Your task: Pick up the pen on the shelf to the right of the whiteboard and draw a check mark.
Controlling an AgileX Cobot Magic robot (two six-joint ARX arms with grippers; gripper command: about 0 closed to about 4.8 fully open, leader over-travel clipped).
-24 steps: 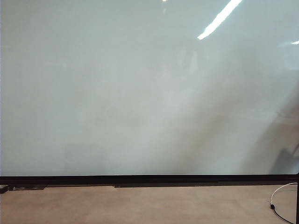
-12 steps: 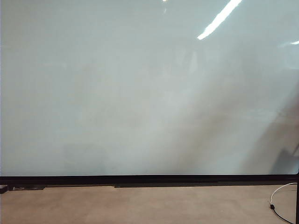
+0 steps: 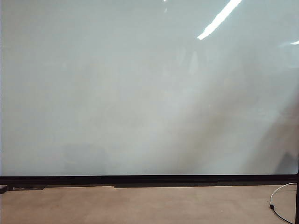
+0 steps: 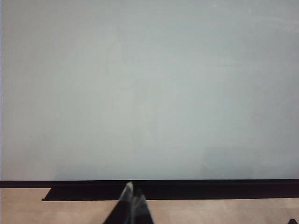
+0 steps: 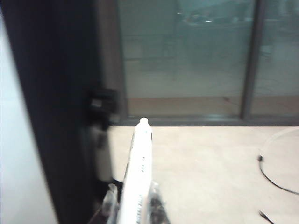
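The right hand (image 5: 133, 205) shows only in its own wrist view, where its translucent fingers (image 5: 110, 200) are pinched onto the lower barrel of the pen (image 5: 138, 168). The pen's white barrel runs up between them and ends in a small rounded tip, which stands free in front of a pale floor. Just beside the pen is the dark frame (image 5: 60, 112) of the whiteboard (image 5: 14, 154) — a sliver of its pale face shows beyond that frame. Farther out on the floor lies a thin cable (image 5: 275, 179), and behind it stands a glass wall (image 5: 187, 51) with dark posts.

The left hand (image 4: 132, 205) sits at the bottom centre of its wrist view, fingertips pressed together with nothing between them, pointing at the black lower edge of the board. In the exterior view the whiteboard fills almost the whole picture — glossy, with a bright light streak at upper right. Neither hand appears there. A white cable with a black plug curls at the lower right corner.
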